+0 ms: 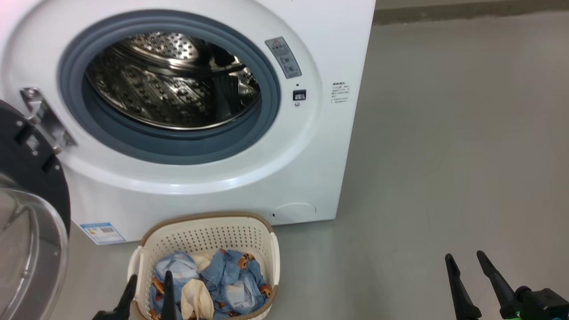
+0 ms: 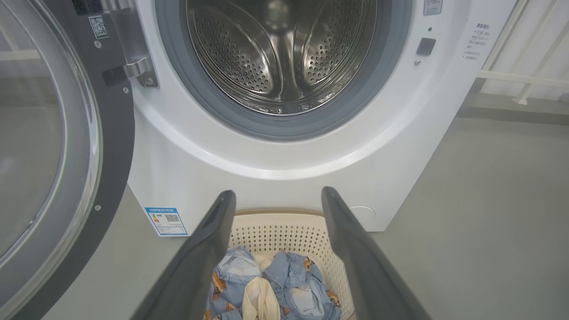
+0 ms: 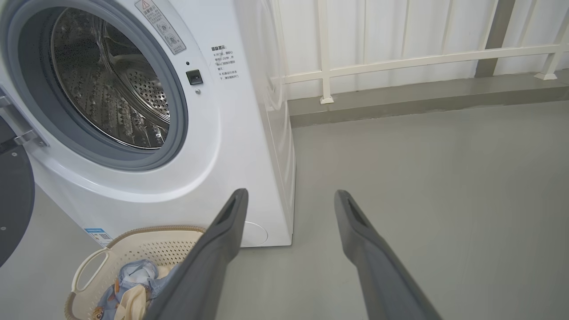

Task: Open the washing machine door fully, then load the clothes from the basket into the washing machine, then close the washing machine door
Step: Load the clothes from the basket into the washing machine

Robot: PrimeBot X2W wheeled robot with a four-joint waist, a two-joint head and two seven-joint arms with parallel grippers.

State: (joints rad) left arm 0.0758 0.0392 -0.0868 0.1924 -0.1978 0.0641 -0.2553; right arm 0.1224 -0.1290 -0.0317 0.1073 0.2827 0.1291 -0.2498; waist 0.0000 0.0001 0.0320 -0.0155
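Swung wide on its steel hinge (image 1: 42, 118) at the left edge of the head view: the washing machine door (image 1: 33, 209), black rim and clear glass bowl turned away from the opening; beside it the washing machine (image 1: 213, 191), white and boxy, blue-grey gasket (image 1: 178, 151) ringing the perforated steel drum (image 1: 173, 84).

On the grey floor (image 1: 444, 155), just in front of the machine and below the opening: the basket (image 1: 204, 233), cream with a brown rim, upright, set between the blue label (image 1: 103, 232) and the round cover (image 1: 293, 212); heaped inside it: the clothes (image 1: 231, 275), light blue with bear prints, plus a cream-white piece toward the near side.

Poised over the near left part of the basket: the left end effector (image 1: 150, 280), released, fingers spread and gripping nothing; tips pointing toward the machine front, with the clothes just below and between them in the left wrist view; contact with the cloth impossible to tell.

Well off to the right, over bare floor: the right end effector (image 1: 465, 258), likewise released and empty, fingers apart; basket and clothes low at the left of the right wrist view, beside one finger but well apart from the tips; machine front and open drum higher up on that same side.
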